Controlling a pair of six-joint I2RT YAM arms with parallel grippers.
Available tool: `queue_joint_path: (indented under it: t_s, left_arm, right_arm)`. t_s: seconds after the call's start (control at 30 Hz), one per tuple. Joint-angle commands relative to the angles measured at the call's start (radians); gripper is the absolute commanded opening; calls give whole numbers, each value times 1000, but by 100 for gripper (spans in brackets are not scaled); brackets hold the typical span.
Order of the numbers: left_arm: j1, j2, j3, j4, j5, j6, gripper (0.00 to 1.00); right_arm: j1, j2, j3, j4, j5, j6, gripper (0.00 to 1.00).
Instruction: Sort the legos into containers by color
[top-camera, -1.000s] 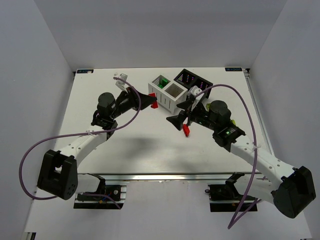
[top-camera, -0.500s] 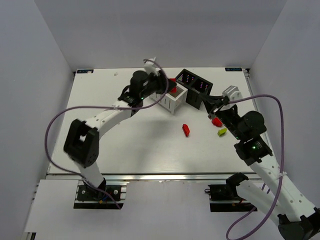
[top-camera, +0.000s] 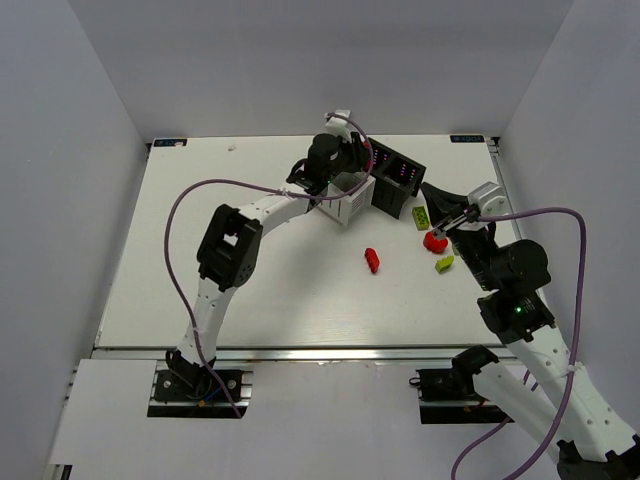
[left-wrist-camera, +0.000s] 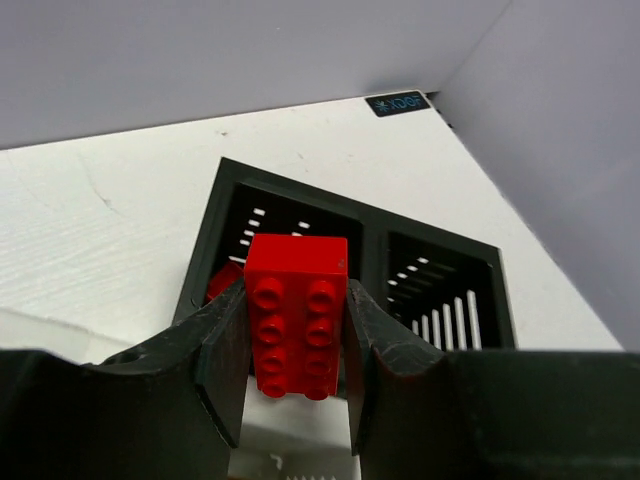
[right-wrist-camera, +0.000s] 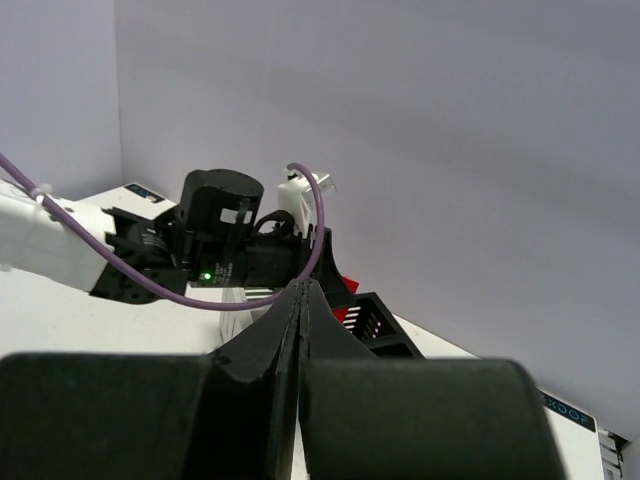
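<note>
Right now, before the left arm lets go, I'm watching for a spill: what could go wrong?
The red brick in the left gripper seems to hang close to the black bin's divider and near rim. Released here, it might catch an edge and bounce out. The shut, empty right gripper is held high, well clear of that bin and a yellow-green brick.

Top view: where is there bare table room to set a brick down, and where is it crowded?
Free: the wide left strip between the table edge and the left arm; also the near strip below the middle red brick. Crowded: around the white bin, black bin and loose bricks right.
</note>
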Motion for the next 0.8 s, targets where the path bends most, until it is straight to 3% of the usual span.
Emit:
queue_joint_path:
  t_s: [0.0,0.3,0.63,0.77]
  left_arm:
    - [-9,11,101,63,-56,66,11]
    - [-9,85,150,96,-87,106,18]
    - [-15,197,305,51,-130,81,36]
    - [-16,226,345,28,-150,80,48]
  right_arm:
    - [-7,-11,-5,65,27,-21,0]
    - [-8,4,-9,66,28,-23,0]
    - [-13,9,-12,65,16,-18,0]
    - [-14,10,-15,68,13,-20,0]
